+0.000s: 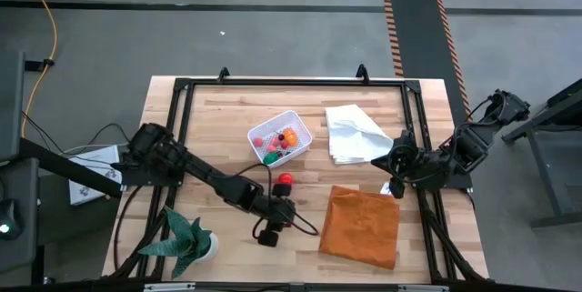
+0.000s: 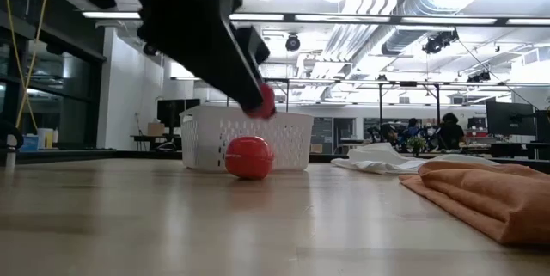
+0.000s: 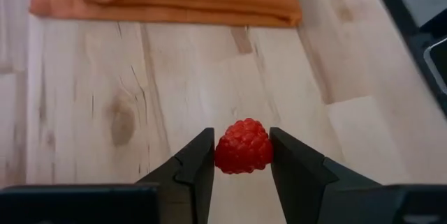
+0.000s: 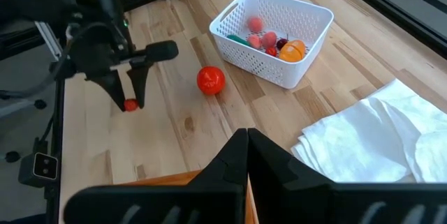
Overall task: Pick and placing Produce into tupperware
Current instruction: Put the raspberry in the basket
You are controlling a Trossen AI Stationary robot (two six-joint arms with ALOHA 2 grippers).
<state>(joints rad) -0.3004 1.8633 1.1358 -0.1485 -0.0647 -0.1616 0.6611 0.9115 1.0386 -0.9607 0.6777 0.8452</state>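
Observation:
My left gripper (image 3: 241, 137) is shut on a small red raspberry (image 3: 243, 146) above the table's near middle, and shows too in the right wrist view (image 4: 130, 98). A red ball (image 1: 285, 180) rests on the wood between it and the tupperware. The tupperware, a white mesh tub (image 1: 302, 125), holds several pieces of produce (image 4: 269, 40): orange, pink, green and dark red. My right gripper (image 4: 246, 140) waits shut at the table's right, near the white cloth. My left gripper pinches the raspberry's two opposite sides (image 3: 222, 151) between its two fingers, at their free ends. The fingers (image 4: 137, 77) slant down from the table's left. The raspberry (image 2: 262, 100) is lifted clear of the wood, about level with the tub's rim.
A crumpled white cloth (image 1: 355, 135) lies at the far right. A folded orange cloth (image 1: 361, 226) lies at the near right, just beyond the left gripper. A green spiky potted plant (image 1: 186, 242) stands at the near left corner. A black metal frame (image 1: 291, 80) borders the table.

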